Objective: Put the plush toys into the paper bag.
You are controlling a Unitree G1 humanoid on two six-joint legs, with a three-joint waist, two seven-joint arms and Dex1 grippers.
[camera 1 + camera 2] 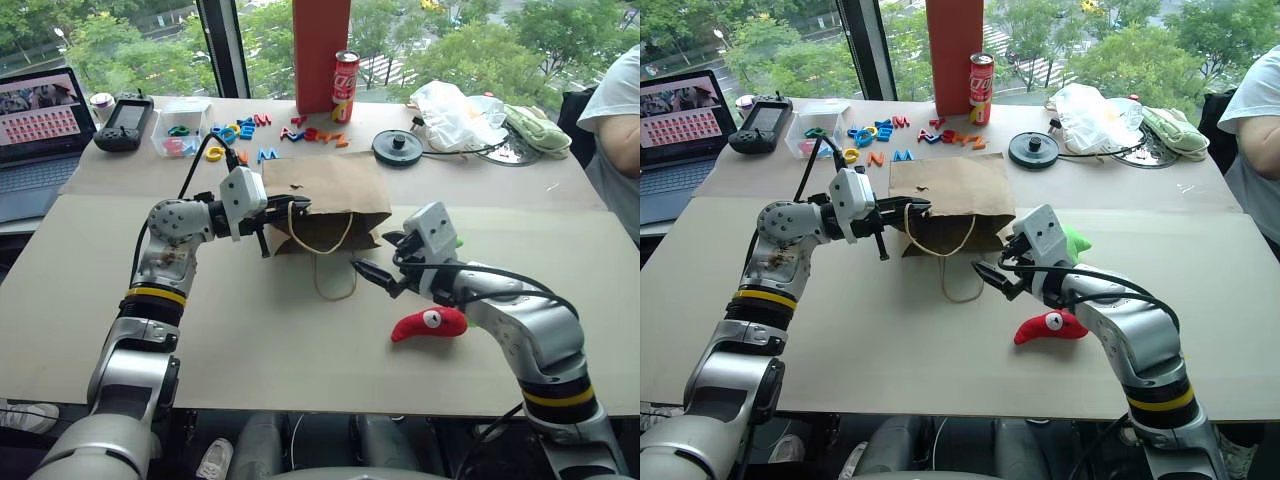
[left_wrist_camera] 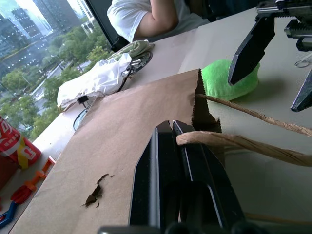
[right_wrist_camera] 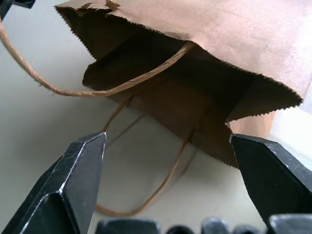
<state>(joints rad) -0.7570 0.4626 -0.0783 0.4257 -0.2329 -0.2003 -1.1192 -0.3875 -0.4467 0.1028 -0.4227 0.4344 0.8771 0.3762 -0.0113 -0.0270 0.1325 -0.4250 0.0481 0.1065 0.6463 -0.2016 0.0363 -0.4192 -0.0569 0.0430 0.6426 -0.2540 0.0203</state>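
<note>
The brown paper bag (image 1: 340, 185) lies on its side at mid-table, its mouth facing me and gaping open (image 3: 161, 83). My left gripper (image 1: 288, 208) is shut on the bag's upper handle (image 2: 229, 141) and holds it off the table. The lower handle (image 1: 335, 280) lies flat on the table. My right gripper (image 1: 370, 252) is open, just in front of the mouth, with nothing between its fingers (image 3: 80, 165). The red pepper plush toy (image 1: 430, 323) lies on the table under my right forearm. The bright green plush toy (image 1: 1076, 240) sits beside the bag's right corner, behind my right gripper.
Along the back stand a soda can (image 1: 345, 85) by an orange post (image 1: 322, 40), colourful plastic letters (image 1: 250, 130), a clear box (image 1: 180, 125), a controller (image 1: 125, 122) and a laptop (image 1: 40, 120). A white plastic bag (image 1: 455, 112), a pale green cloth (image 1: 535, 128) and a person's arm (image 1: 620, 120) are at the far right.
</note>
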